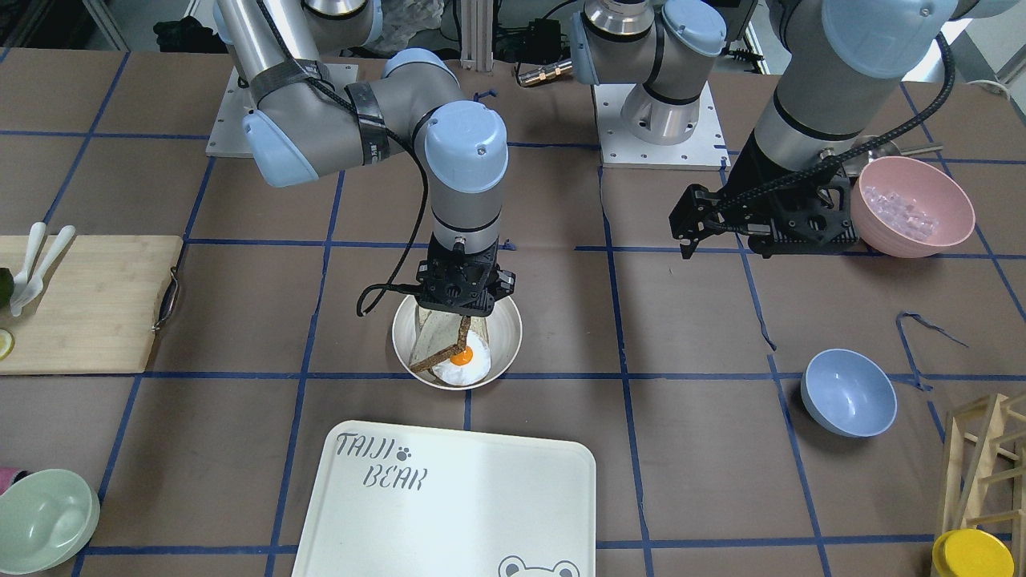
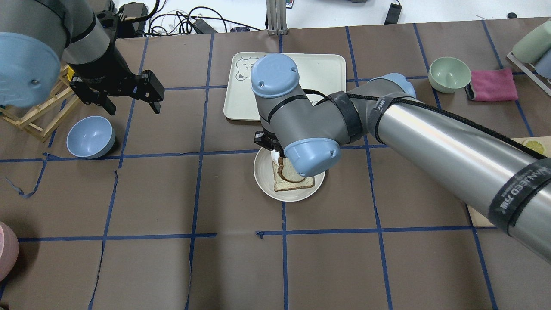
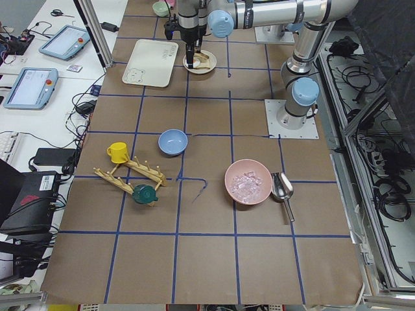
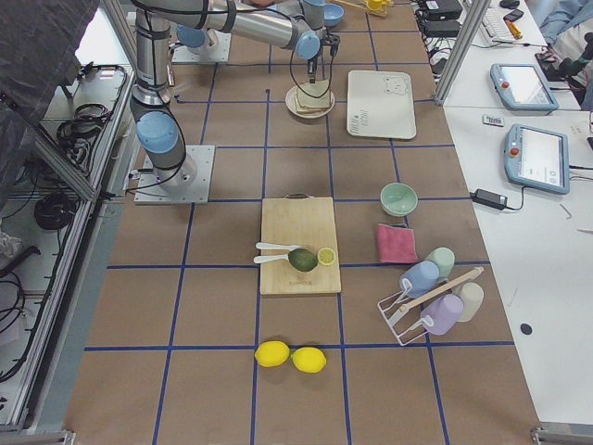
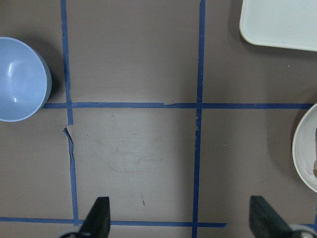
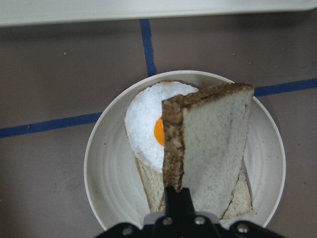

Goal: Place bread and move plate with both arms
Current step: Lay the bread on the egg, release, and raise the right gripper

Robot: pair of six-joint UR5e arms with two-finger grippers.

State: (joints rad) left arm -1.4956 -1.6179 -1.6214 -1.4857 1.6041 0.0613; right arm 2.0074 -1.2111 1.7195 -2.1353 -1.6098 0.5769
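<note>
Tray point(image 1: 457, 497): lay just past the plate on the side away from the robot, apart from it.
Plate point(image 6: 99, 163): sat on the table directly under the right gripper, carrying a lower slice point(image 2: 292, 184) topped with a fried egg point(image 6: 146, 121).
Plate handling: probably rigid and smooth with a shallow rim. Judged best gripped at opposite rim edges and kept level, so the stack would not slide.
Left gripper point(image 5: 181, 210): jaws spread wide and empty, over bare table well to the plate's side, with a blue bowl point(image 5: 20, 84) near.
Right gripper point(image 6: 177, 201): closed on the bread, pinching it near one crust edge.
Bread point(image 6: 213, 144): hung steeply tilted from the fingers, below them and over the egg and lower slice. Whether its low edge touched them could not be told.
Bread handling: likely light, soft and easily dented or torn — the firmer crust looked the safer hold, with light pressure only.
</note>
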